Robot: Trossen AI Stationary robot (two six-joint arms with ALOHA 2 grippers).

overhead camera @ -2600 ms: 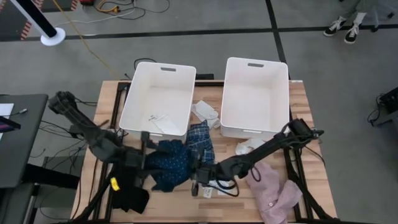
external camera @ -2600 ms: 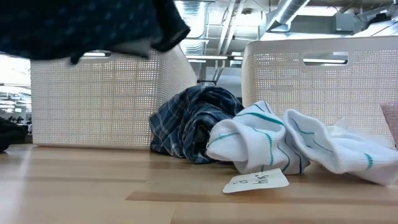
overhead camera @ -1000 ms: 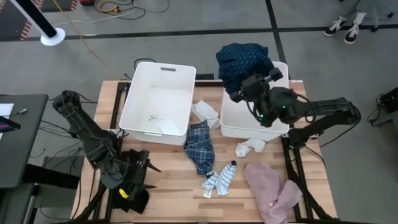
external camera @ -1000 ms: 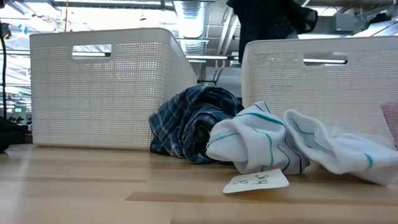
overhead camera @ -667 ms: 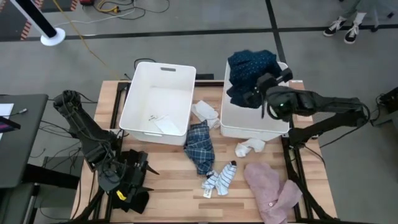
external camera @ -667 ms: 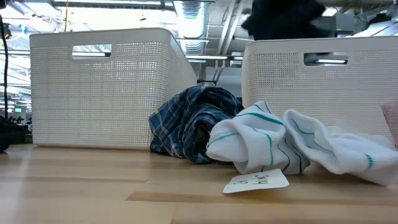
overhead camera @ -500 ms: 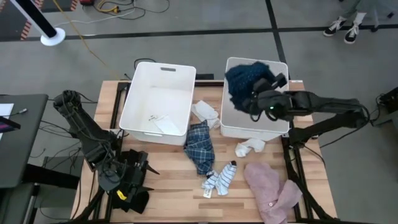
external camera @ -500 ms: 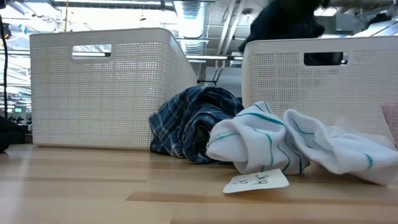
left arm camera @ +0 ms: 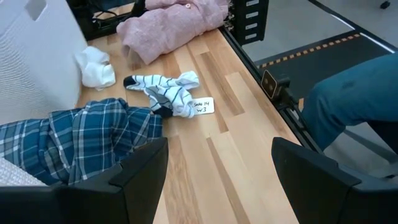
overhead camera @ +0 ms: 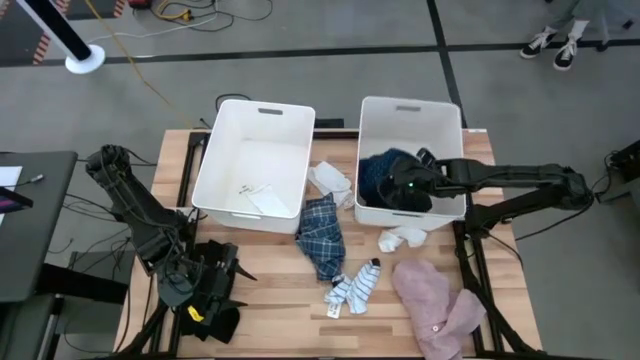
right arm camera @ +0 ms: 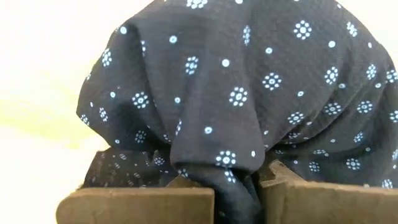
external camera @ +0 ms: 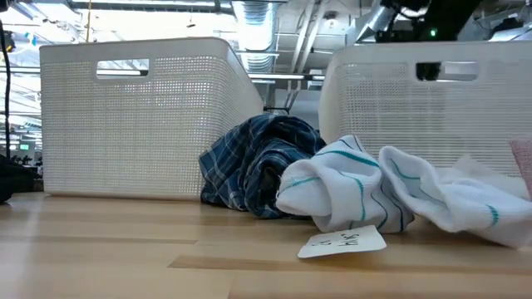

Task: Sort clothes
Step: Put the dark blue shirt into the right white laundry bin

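The navy dotted garment [overhead camera: 383, 172] lies bunched in the near part of the right white tub [overhead camera: 410, 104]. My right gripper [overhead camera: 408, 186] reaches into that tub and is shut on the garment. My left gripper [overhead camera: 222, 272] is open and empty at the table's near left, beside the black garment [overhead camera: 214, 322]. On the table lie the blue plaid garment [overhead camera: 322, 236], the striped socks [overhead camera: 355, 288], a white sock [overhead camera: 403, 237] and the pink garment [overhead camera: 436, 306]. My right gripper pinches a fold of the navy dotted garment [right arm camera: 234, 179] between its two fingers. The arm comes from the table's right side, over the tub's rim. The garment bunches up in front of the fingers [right arm camera: 143, 205] and sits inside the right tub.
The left white tub [overhead camera: 255, 112] holds a paper slip. Another white sock [overhead camera: 330, 180] lies between the two tubs. A paper tag [external camera: 342, 242] lies by the striped socks [left arm camera: 163, 91]. A person's leg [left arm camera: 348, 106] shows beyond the table's edge.
My right gripper has come down from over the table's near middle into the right tub, moving toward the far side, still shut on the navy dotted garment. The garment has gone from hanging over the table in front of the tubs to lying bunched inside the right one.
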